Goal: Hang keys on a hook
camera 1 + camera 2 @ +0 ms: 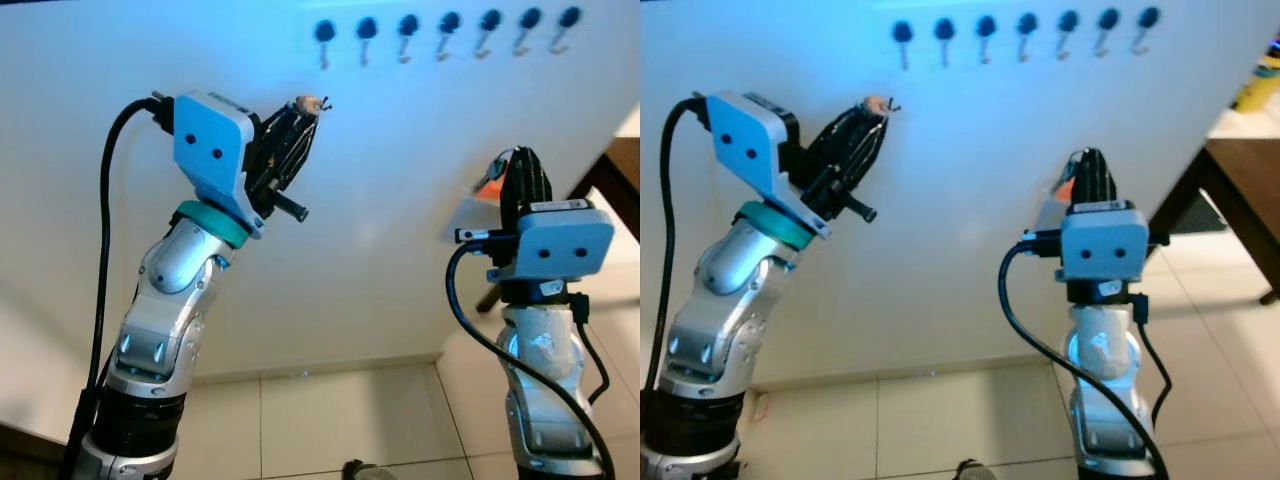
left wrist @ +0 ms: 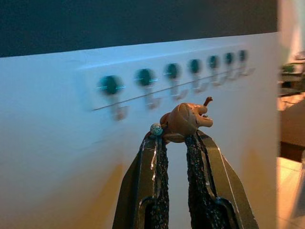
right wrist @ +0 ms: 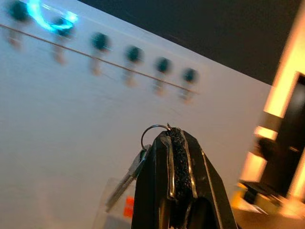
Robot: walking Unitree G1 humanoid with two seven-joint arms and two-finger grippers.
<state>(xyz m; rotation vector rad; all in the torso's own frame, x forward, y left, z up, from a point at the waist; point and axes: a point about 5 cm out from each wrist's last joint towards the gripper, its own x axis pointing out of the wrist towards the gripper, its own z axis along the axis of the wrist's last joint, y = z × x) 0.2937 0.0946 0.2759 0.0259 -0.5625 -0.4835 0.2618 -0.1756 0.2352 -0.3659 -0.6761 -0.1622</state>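
Reaching up toward the wall, the left gripper (image 1: 300, 115) tilts forward, its fingers pinched on a brown figurine charm (image 2: 185, 119) below the row of hooks (image 1: 447, 32). The right gripper (image 3: 172, 136) stands upright, clamped on a key ring (image 3: 151, 133) with keys (image 3: 125, 182) dangling beside it.

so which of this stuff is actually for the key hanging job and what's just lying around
For the job:
- left tool, shut on a brown charm
- right tool, shut on a key ring with a key
- row of hooks

Just there:
- dark wooden table
- tiled floor
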